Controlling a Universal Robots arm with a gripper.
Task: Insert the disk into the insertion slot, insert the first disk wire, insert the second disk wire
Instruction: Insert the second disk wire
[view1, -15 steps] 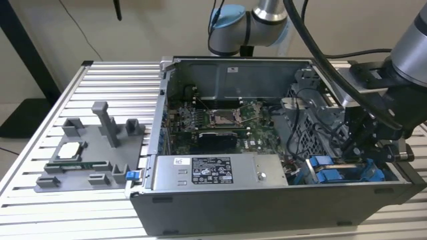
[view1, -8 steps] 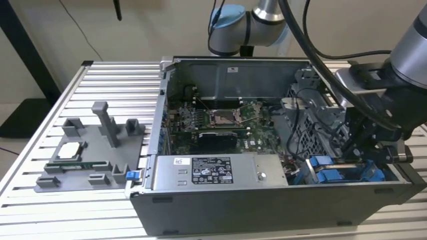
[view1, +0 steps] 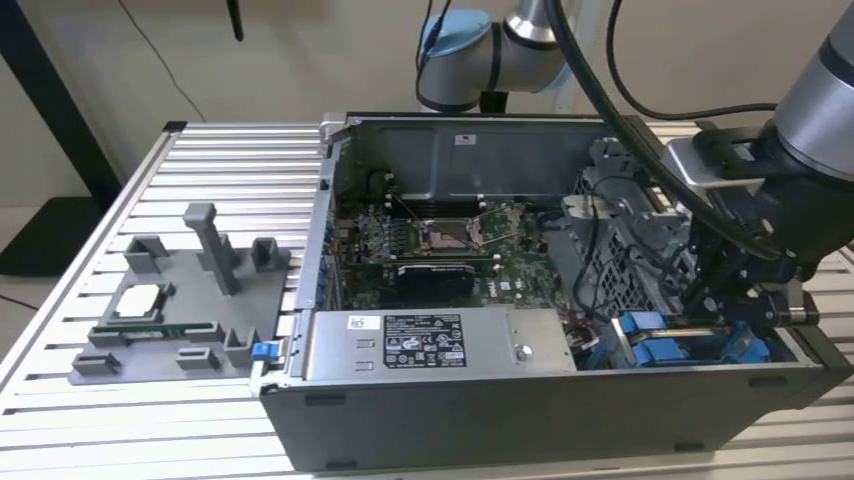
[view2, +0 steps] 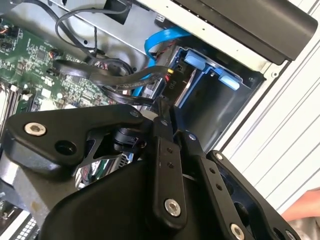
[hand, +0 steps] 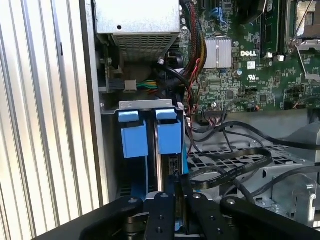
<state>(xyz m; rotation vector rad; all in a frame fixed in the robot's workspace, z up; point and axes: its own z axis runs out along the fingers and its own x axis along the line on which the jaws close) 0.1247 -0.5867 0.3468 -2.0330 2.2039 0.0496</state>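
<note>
On the slatted aluminium worktop (view1: 200, 160), toward the exterior view's left, sits a grey fixture tray (view1: 180, 300) carrying a processor chip (view1: 139, 299) and a memory stick (view1: 154, 330). To its right stands the open computer case (view1: 534, 400), with the motherboard (view1: 441, 240) on its floor and the grey labelled power supply box (view1: 434, 345) along its near wall. At the case's near corner on the exterior view's right lies the insertion slot (view1: 667, 345), a sheet-metal bay; the disk (hand: 168, 137) stands in it in its blue carrier, beside a second blue carrier (hand: 134, 137). The gripper (view1: 747, 300) reaches down just over this bay. In the first wrist view its fingers (hand: 162, 212) lie close together about the disk's edge, though whether they truly grasp it I cannot tell. Black cables (hand: 235, 165) loop beside the bay.
</note>
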